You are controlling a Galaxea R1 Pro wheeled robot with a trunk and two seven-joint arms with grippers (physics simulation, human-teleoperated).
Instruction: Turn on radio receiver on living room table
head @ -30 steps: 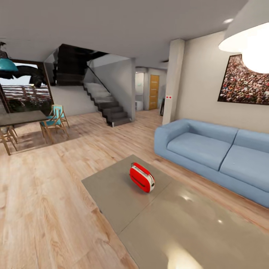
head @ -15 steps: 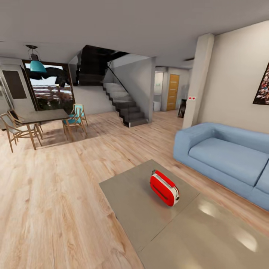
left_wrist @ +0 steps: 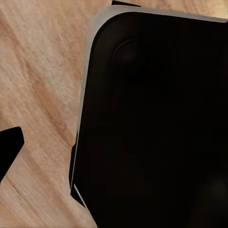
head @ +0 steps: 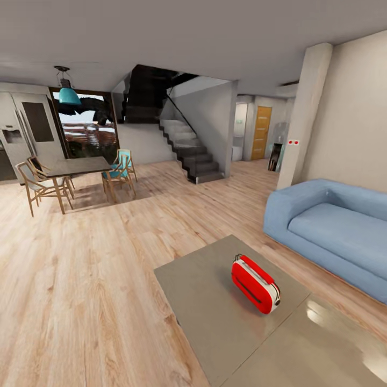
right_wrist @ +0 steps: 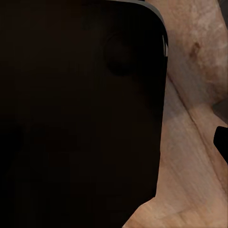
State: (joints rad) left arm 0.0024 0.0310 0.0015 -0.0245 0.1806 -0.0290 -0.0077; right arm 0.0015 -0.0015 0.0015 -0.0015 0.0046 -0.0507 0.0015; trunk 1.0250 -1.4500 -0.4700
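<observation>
The radio receiver (head: pixel 256 283) is a small bright red box with a white end band and a thin handle. It lies on the far-left part of the low grey-taupe table (head: pixel 204 301), in the lower right of the head view. The living room has a light wood plank floor (head: pixel 80 279) and a blue sofa (head: pixel 333 231) to the right of the table. In the left wrist view a dark fingertip (left_wrist: pixel 9 147) juts in over the floor beside a large black body panel (left_wrist: pixel 156 118). The right wrist view has a similar dark tip (right_wrist: pixel 222 142). I cannot tell how either gripper's jaws stand.
A dining table with wooden chairs (head: pixel 75 174) stands at the far left under a teal lamp (head: pixel 69 95). A dark staircase (head: pixel 188 150) rises at the back. A pillar (head: pixel 309 113) stands behind the sofa's end. Wide wood floor lies left of the low table.
The camera has turned left, so the radio, table and sofa sit further right and lower in the picture. The framed picture has left view, and a fridge shows at far left.
</observation>
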